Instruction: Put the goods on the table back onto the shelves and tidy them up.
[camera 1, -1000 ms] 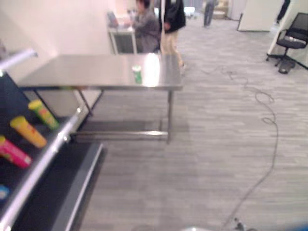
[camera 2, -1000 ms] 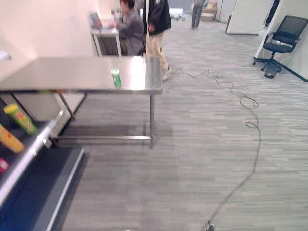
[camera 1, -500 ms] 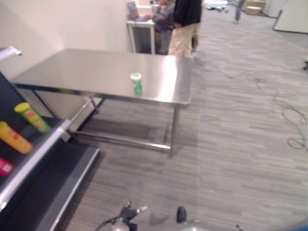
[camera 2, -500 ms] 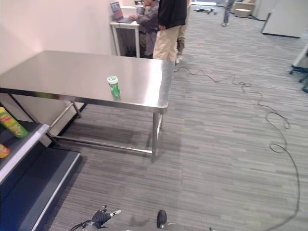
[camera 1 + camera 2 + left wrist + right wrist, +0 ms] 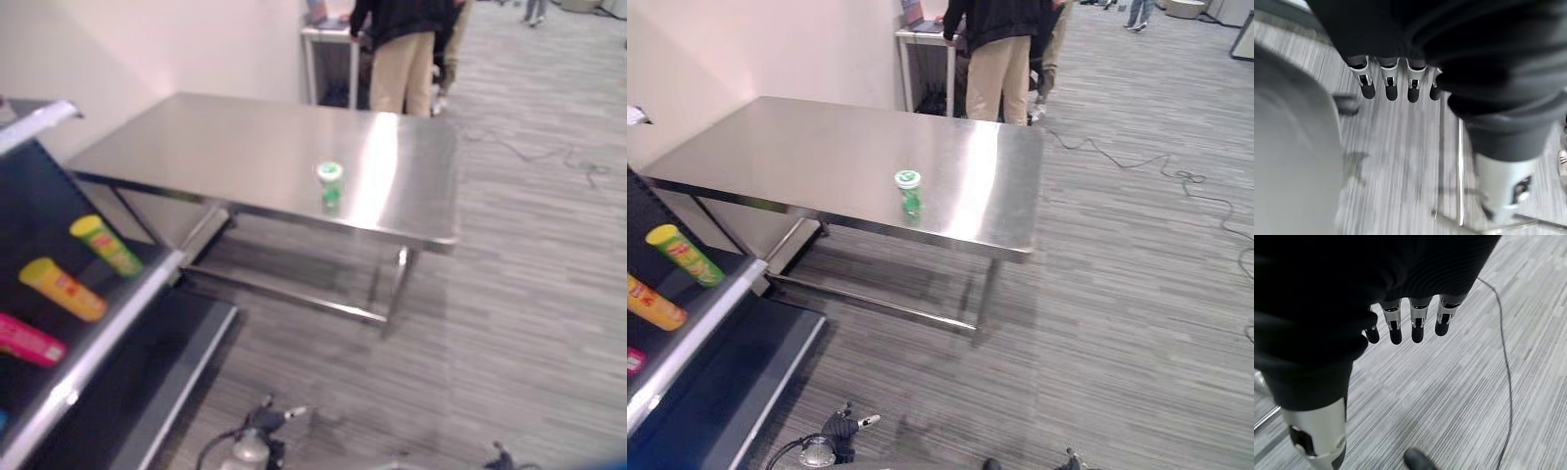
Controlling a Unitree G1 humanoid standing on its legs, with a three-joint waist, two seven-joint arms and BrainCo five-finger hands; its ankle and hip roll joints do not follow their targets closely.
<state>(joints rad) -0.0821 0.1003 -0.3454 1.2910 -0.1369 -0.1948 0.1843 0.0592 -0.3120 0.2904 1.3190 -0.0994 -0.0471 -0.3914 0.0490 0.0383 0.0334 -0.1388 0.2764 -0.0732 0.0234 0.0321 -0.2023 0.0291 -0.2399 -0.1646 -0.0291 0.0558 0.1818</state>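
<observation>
The left robot hand (image 5: 1400, 78) has a dark ribbed cover over its back and wrist, a row of silver fingers (image 5: 1388, 81) ending in rounded black tips, and a silver thumb. The right robot hand (image 5: 1410, 318) looks the same: dark ribbed cover, silver black-tipped fingers (image 5: 1418, 323), silver thumb.

Green can (image 5: 910, 193) with white lid on silver tabletop (image 5: 803, 147). Grey striped carpet (image 5: 1136, 294). Beside the tabletop, dark shelf (image 5: 118, 323) with yellow-green tube (image 5: 106, 245), orange-yellow tube (image 5: 63, 289), pink tube (image 5: 29, 340).
</observation>
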